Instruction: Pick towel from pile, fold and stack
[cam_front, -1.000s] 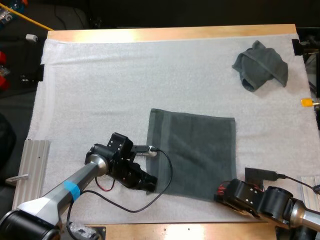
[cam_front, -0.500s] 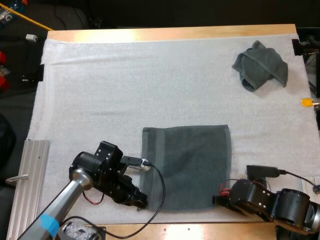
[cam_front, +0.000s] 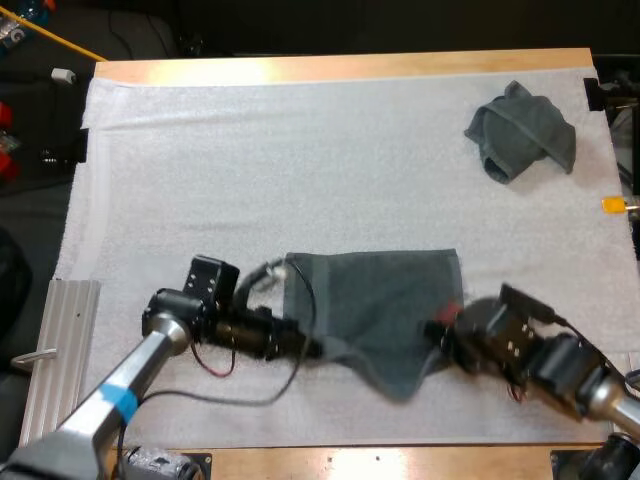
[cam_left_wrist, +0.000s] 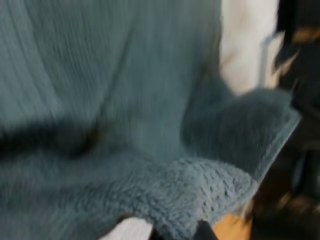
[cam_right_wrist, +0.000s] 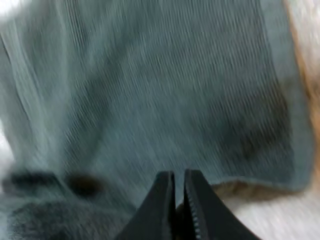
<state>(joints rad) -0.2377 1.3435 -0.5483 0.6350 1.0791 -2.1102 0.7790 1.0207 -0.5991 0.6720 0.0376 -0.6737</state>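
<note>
**Lifting the near edge of the spread towel, both arms now farther in over the mat**

Half a second ago the spread towel (cam_front: 385, 295) lay flat, with both sets of jaws down at its near corners, close to the front edge of the desk (cam_front: 350, 68). Now the left arm (cam_front: 160, 340) and the right arm (cam_front: 545, 360) have drawn away from that edge, and the near corners have come up with them. The towel's near edge hangs between the two arms and sags to a point in the middle, where before it ran straight. Its far edge has stayed roughly where it was on the white mat (cam_front: 300, 160).

The left jaws pinch the towel's near left corner. In the left wrist view the fleecy hem bunches right at the fingertips (cam_left_wrist: 202, 232). The right jaws pinch the near right corner. In the right wrist view the two black fingers (cam_right_wrist: 162, 200) stand almost together at the towel's edge, with the cloth stretching away beyond them.

Two towels are on the mat. One is the towel held by both arms, near the middle front. The other is a crumpled towel (cam_front: 520, 132) at the far right corner, which has not moved and lies well apart from the arms. A ribbed metal plate (cam_front: 60, 340) lies at the left edge of the desk.
</note>
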